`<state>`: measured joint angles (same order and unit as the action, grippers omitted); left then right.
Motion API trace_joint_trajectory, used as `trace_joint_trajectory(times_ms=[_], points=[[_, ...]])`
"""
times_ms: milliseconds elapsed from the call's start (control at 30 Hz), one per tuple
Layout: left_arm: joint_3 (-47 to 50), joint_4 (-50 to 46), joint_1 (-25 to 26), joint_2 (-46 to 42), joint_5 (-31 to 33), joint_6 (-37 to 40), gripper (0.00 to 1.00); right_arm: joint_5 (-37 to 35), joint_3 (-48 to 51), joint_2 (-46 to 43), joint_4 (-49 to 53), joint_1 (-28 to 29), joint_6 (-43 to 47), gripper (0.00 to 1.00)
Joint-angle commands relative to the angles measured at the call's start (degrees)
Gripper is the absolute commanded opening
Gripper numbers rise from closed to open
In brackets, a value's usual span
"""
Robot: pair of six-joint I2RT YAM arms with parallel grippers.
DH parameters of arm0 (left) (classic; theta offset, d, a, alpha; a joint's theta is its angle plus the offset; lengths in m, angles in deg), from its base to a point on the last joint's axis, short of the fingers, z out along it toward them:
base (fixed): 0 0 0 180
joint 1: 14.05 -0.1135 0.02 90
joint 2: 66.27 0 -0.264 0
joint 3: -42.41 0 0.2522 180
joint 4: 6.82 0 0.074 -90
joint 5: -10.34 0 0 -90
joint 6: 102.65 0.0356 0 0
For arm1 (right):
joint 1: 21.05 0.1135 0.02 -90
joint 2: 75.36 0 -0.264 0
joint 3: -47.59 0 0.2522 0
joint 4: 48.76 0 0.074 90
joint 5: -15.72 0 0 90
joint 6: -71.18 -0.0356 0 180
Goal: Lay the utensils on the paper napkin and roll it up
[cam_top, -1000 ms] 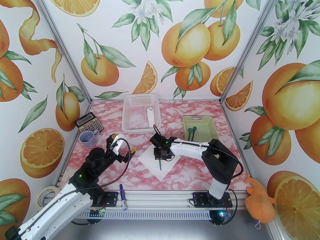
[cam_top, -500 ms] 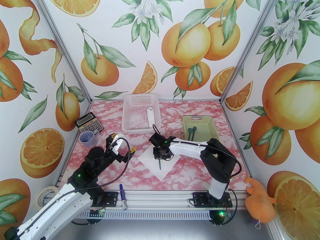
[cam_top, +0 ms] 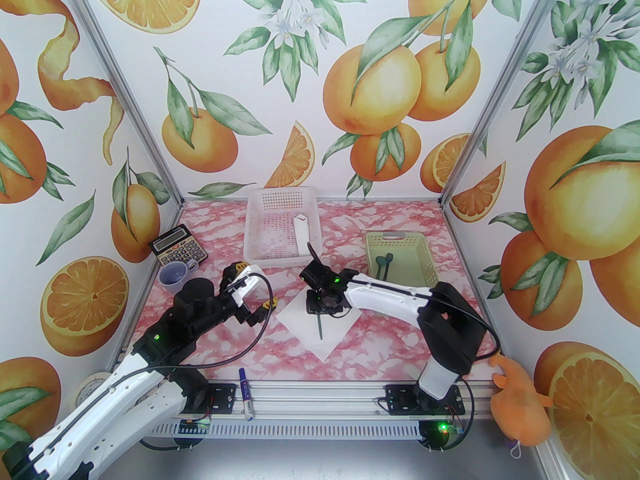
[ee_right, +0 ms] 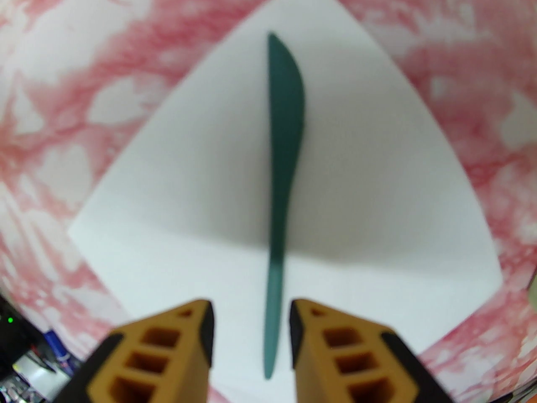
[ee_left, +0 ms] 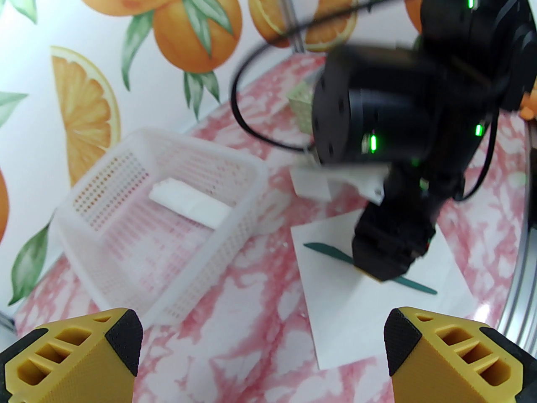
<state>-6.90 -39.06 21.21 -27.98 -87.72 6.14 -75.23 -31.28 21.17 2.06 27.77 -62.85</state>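
A dark teal knife (cam_top: 319, 327) lies flat on the white paper napkin (cam_top: 336, 337), which sits as a diamond at the table's middle. My right gripper (cam_top: 320, 313) hovers low over the knife's handle end. In the right wrist view its jaws (ee_right: 251, 334) stand open, with a gap on each side of the knife (ee_right: 283, 141) on the napkin (ee_right: 377, 183). Two more teal utensils (cam_top: 385, 263) lie in the pale green basket (cam_top: 395, 236). My left gripper (cam_top: 252, 290) is wide open and empty just left of the napkin (ee_left: 377, 317).
A white mesh basket (cam_top: 260, 228) at the back holds a rolled white napkin (cam_top: 301, 235). A calculator (cam_top: 178, 250) and a purple mug (cam_top: 176, 275) stand at the far left. A blue-capped marker (cam_top: 245, 390) lies on the front rail, and an orange plush (cam_top: 520, 403) sits at the right.
My right gripper's jaws have spread apart and let go of the knife, which stays on the napkin. My left arm has moved right, closer to the napkin.
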Motion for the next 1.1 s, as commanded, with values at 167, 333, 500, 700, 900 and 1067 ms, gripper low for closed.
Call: trace_joint_trajectory(times_ms=[167,333,500,700,900,1067], points=[[-1.19,0.55,-0.11,2.17,-3.59,5.05,1.00,-2.03,-0.38,-9.94,6.02,-9.15,7.00,0.39],[-0.28,0.89,-0.11,3.11,-6.08,10.63,1.00,-1.72,-0.91,-13.34,9.38,-16.44,12.08,0.43],[3.68,4.92,-0.07,3.20,-7.01,11.59,1.00,-0.58,-0.11,-15.91,9.51,-26.40,16.29,0.47],[5.25,6.74,-0.10,4.16,-8.54,10.14,1.00,-1.14,-0.82,-13.02,10.42,-34.57,20.53,0.47],[5.23,7.76,-0.11,5.55,-9.12,9.35,1.00,0.35,-0.85,-8.58,7.38,-40.37,21.87,0.47],[5.14,7.14,-0.11,6.23,-9.71,9.75,1.00,0.74,-2.91,-3.86,7.00,-42.36,22.83,0.46]])
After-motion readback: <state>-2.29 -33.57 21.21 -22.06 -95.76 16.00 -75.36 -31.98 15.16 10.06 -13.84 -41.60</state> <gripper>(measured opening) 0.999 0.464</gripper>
